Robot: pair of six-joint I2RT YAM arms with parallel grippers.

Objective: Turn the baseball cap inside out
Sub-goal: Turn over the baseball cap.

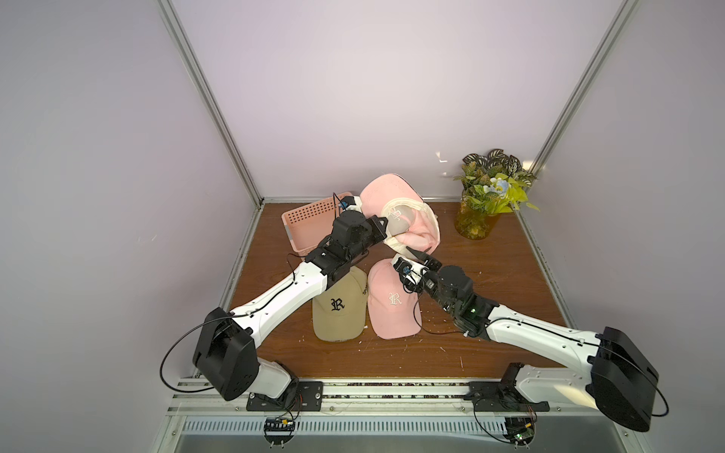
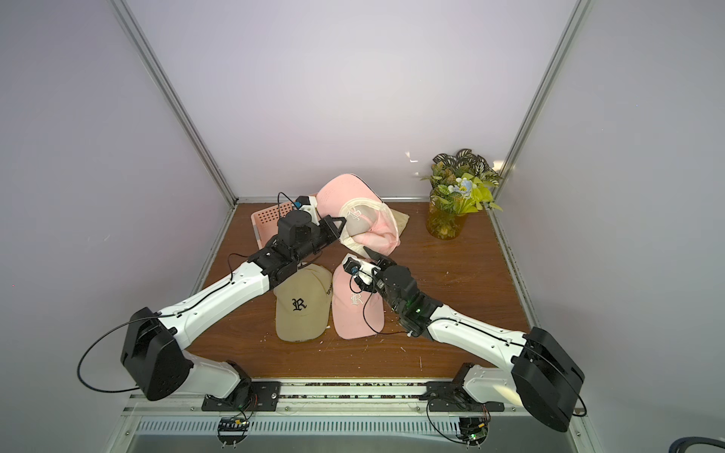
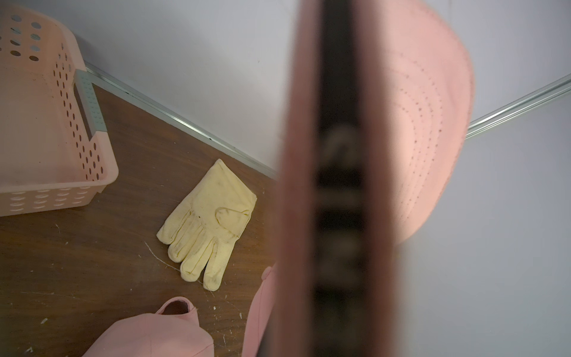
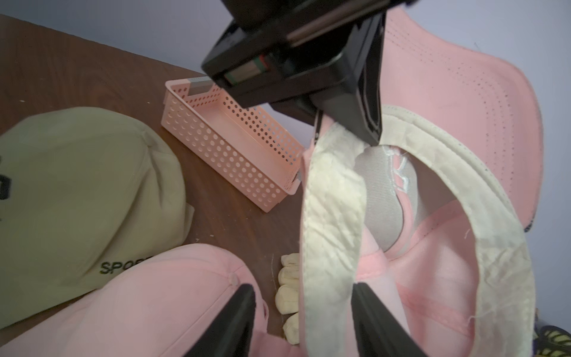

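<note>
At the lower middle of the right wrist view, the right end effector (image 4: 302,290) stands open, its jaws either side of the cream sweatband (image 4: 330,216) and not closed on it. The pink baseball cap (image 1: 408,231) hangs raised just beyond, mid-frame in both top views, with its hollow toward that arm and its long axis rising up the frame to the brim. Farther on, the left end effector (image 4: 349,129) is clamped shut on the band's front beside the brim, so the right arm is nearer the free rear rim. Readable writing: a black gothic "R" and "SPOR…" on the tan cap (image 1: 339,310) and a white "R" on the second pink cap (image 1: 392,304), both lying on the surface (image 1: 510,266). The held cap's "R" shows reversed inside.
</note>
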